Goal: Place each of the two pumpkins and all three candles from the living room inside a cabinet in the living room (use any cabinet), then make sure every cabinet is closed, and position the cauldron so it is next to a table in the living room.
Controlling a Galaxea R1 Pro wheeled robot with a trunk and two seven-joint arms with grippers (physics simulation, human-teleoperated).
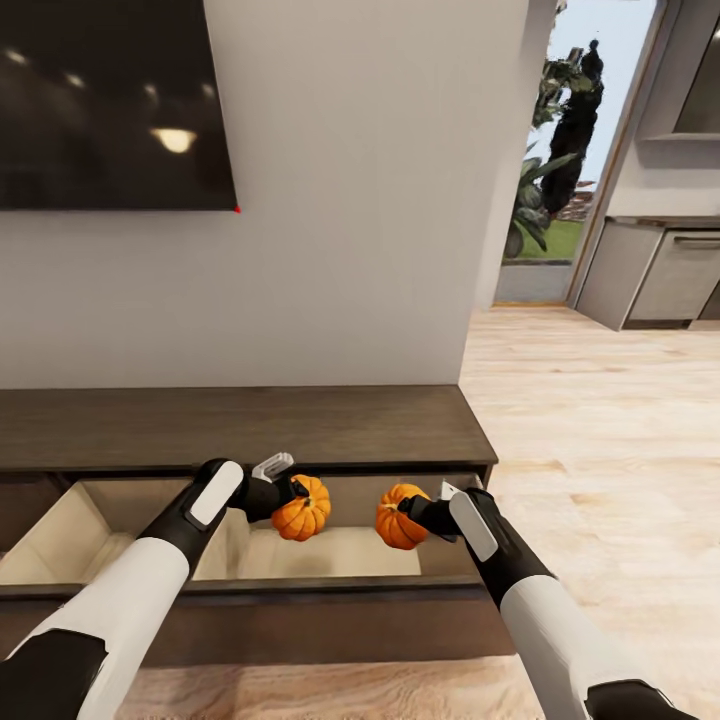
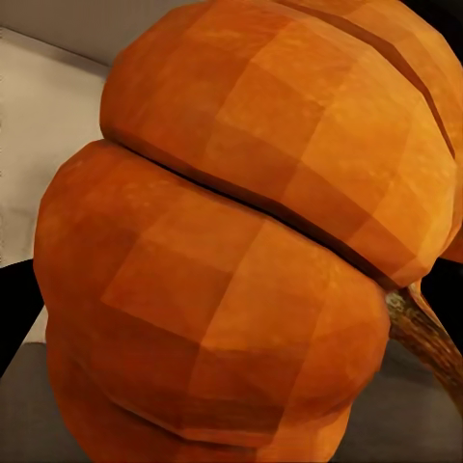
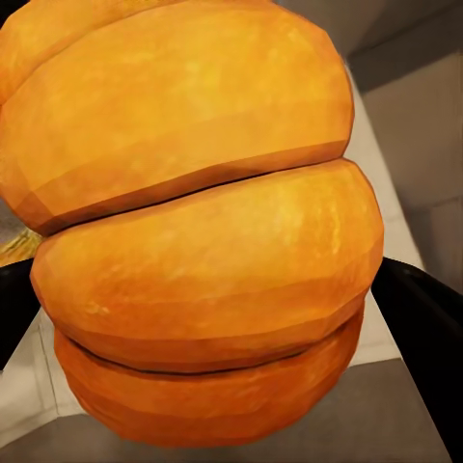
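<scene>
Both pumpkins hang above the open drawer (image 1: 330, 552) of the dark-brown cabinet (image 1: 240, 425). My left gripper (image 1: 288, 492) is shut on one pumpkin (image 1: 303, 508), which looms close in the left wrist view (image 2: 241, 251) with its brown stem (image 2: 429, 338) off to one side. About a hand's width to the right, my right gripper (image 1: 412, 510) is shut on the other pumpkin (image 1: 398, 516), seen close up from the right wrist (image 3: 203, 231). The drawer's pale beige floor lies bare below them.
A dark TV screen (image 1: 110, 100) hangs on the white wall above the cabinet. The drawer's front panel (image 1: 300, 625) juts toward me between my arms. To the right, light wood floor (image 1: 600, 450) runs to a doorway with a plant (image 1: 560, 150) and grey kitchen units (image 1: 670, 270).
</scene>
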